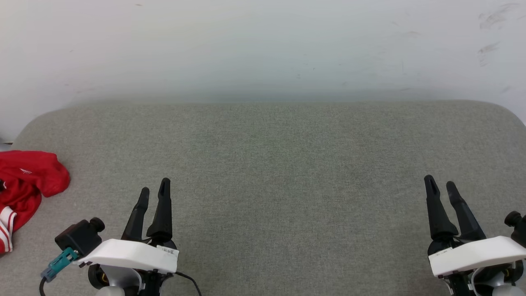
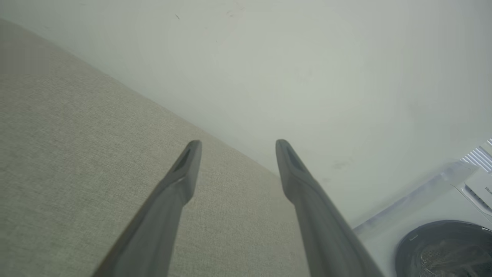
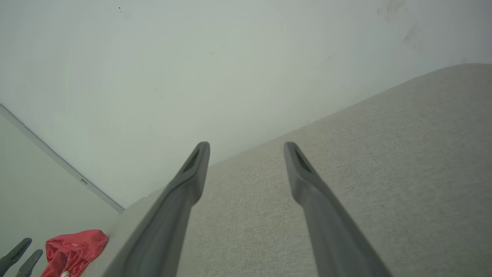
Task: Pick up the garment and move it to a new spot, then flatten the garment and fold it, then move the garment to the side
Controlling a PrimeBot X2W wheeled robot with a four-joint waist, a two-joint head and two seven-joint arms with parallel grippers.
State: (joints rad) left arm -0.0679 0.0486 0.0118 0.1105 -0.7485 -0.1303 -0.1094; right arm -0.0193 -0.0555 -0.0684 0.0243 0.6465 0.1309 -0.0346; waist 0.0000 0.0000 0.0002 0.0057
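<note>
Far left: the garment [image 1: 24,185], a bright red soft jersey with red-and-white striped trim, lies crumpled at the left edge of the grey woven-fabric padded surface [image 1: 287,164]. Lower left: the left gripper [image 1: 154,187], fingers apart and empty, near the garment but not touching it. Lower right: the right gripper [image 1: 440,182], likewise spread and empty, well apart from it. Judged stage: the outset. Pick-up, flattening, folding and setting aside all remain.

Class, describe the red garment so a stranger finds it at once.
Start at the grey fabric surface before the white wall. At its left edge lies a crumpled bright red jersey, the only cloth lying on it, with red-and-white striped trim.
</note>
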